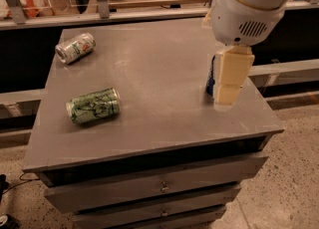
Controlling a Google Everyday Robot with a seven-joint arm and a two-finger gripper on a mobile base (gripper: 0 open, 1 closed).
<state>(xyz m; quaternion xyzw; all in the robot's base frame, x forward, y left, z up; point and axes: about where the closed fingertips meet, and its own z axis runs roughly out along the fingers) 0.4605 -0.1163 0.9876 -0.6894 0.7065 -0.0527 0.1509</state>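
In the camera view, the cream gripper [225,93] hung over the right side of a grey drawer cabinet [149,63], hiding most of an upright blue can [211,79]. Its grip could not be told. A green can [93,105] and a silver can [75,48] lay on their sides at left.

The light is soft and a bit dim, with a warm brown look. It seems to come from above. The gray table top [149,68] looks palest in the middle. The gripper [225,91] hangs at three o'clock over the table and looks bright and creamy. The blue can [211,76] right behind it sits in its shade, with a small dark shadow at its foot. The green can [93,105] at nine o'clock has a thin shadow under it. The silver can [75,48] at eleven o'clock has little shiny spots. Under the table top it is very dark.
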